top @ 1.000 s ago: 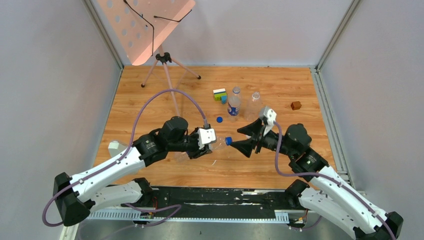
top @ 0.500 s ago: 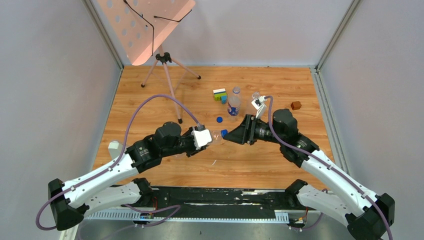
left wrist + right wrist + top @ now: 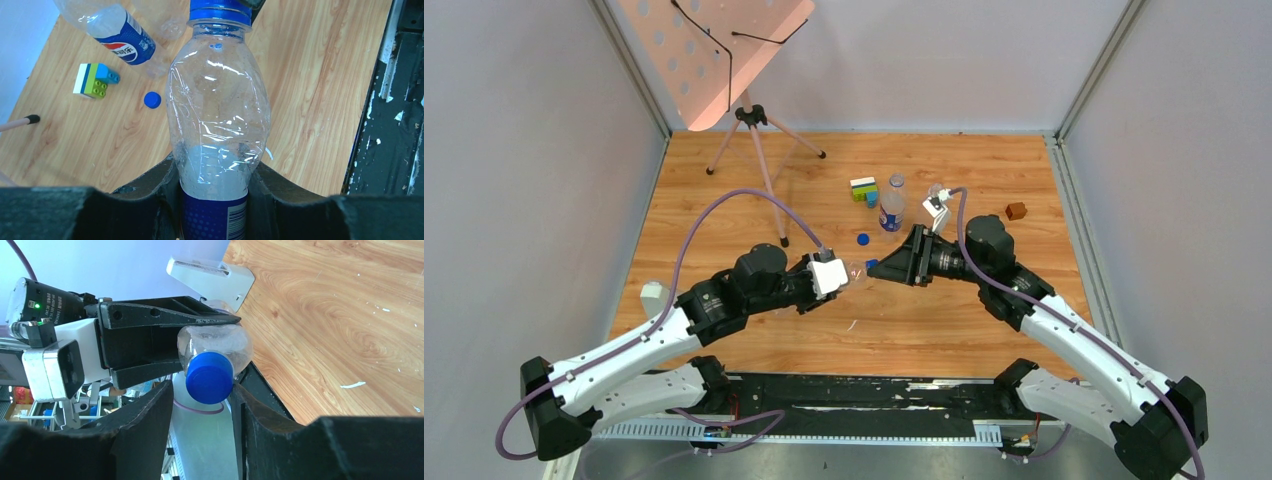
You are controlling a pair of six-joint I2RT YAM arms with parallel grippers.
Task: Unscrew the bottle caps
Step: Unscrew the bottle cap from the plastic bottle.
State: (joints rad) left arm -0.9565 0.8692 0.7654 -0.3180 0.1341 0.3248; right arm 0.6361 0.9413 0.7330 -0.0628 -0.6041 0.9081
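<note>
Blue cap (image 3: 209, 376) between spread right pincer (image 3: 201, 385) | left pincer (image 3: 214, 162) pinching bottle (image 3: 217, 100) | base cut off

**Blues on clear plastic, over an orange-brown wood-grain table (image 3: 724, 200)**
The held bottle (image 3: 217, 125) is seen clear, banded at 6 o'clock by a dark blue label, and topped by a dark blue cap (image 3: 209, 377). At its 10 o'clock a loose cap (image 3: 152, 100) is shown blue and a toy block cluster (image 3: 93, 80) white, blue, green and yellow. At 11 o'clock a second bottle (image 3: 122, 42) is labelled blue, red and white.
</note>
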